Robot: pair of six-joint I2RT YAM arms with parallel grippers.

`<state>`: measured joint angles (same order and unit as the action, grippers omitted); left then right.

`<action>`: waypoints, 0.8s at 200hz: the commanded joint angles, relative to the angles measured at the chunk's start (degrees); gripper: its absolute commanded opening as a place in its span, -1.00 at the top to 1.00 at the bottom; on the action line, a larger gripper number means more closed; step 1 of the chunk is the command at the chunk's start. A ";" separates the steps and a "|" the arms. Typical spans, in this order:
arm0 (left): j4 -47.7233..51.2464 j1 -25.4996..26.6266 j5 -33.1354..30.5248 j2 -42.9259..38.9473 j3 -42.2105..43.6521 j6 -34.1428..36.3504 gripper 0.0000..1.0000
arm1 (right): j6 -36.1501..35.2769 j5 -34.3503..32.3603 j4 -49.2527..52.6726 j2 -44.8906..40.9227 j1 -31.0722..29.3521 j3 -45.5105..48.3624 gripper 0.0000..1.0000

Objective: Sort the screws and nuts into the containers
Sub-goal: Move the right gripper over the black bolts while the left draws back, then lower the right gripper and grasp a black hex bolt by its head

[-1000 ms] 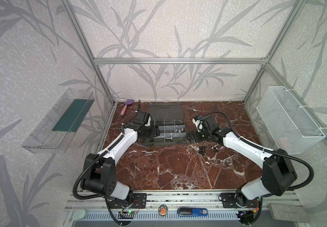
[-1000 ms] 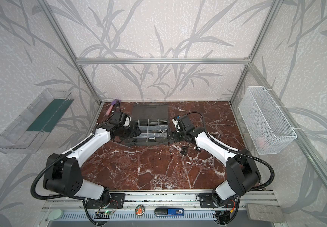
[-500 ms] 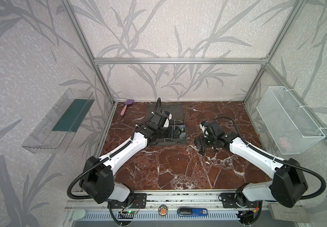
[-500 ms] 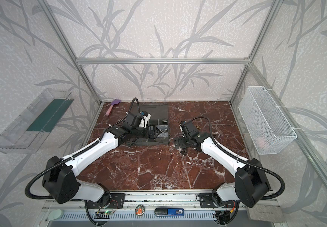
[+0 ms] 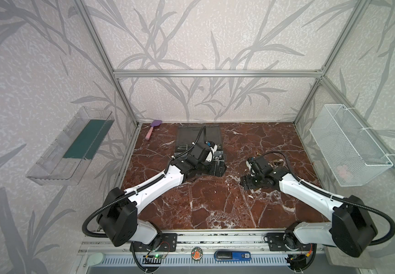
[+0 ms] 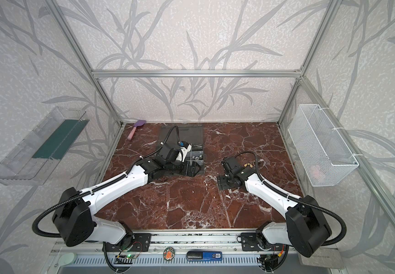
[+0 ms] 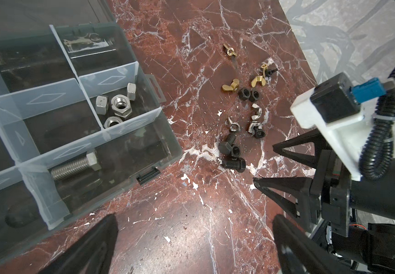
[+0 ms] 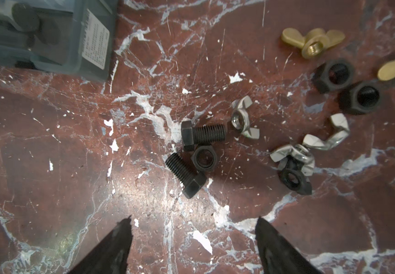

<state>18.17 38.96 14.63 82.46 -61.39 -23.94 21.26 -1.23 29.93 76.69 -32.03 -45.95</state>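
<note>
**While both claws stand open and empty, loose fasteners lie on the marble beside the case**

Reaching from the near left, the left arm (image 5: 156, 187) stretches diagonally toward the far middle. Its wrist is bent down over the near right corner of the dark grey case (image 7: 165, 144), whose lid (image 5: 189, 136) lies flat toward the far wall. The left claw (image 7: 194, 217) gapes wide, gripping nothing and touching nothing, with bare table (image 7: 168, 237) beneath it.

From the near right, the right arm (image 5: 310, 192) runs low toward the middle. The right claw (image 8: 193, 220) hangs close over the marble just right of the case, jaws apart, nothing between them.

The unsorted pile lies on the table right of the case, just ahead of the right claw's tips. Two black screws (image 8: 201, 136) lie with a black nut (image 8: 203, 158) touching both. Farther on are silver wing nuts (image 8: 242, 119), one resting on another black nut, then two more black nuts side by side, and brass wing nuts (image 8: 313, 41) beyond.

Inside the case, a few silver hex nuts (image 7: 118, 106) sit in one compartment (image 7: 144, 99) along its right edge. A long silver bolt (image 7: 73, 166) lies in the neighbouring one.
</note>
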 commanded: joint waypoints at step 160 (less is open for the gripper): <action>0.33 0.33 -0.92 -0.85 -0.75 1.84 -0.99 | -0.75 3.53 -8.39 15.15 -0.21 -0.90 -0.04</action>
<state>18.00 39.00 14.37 82.46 -61.41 -22.94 21.82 3.38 21.61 89.69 -32.03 -45.56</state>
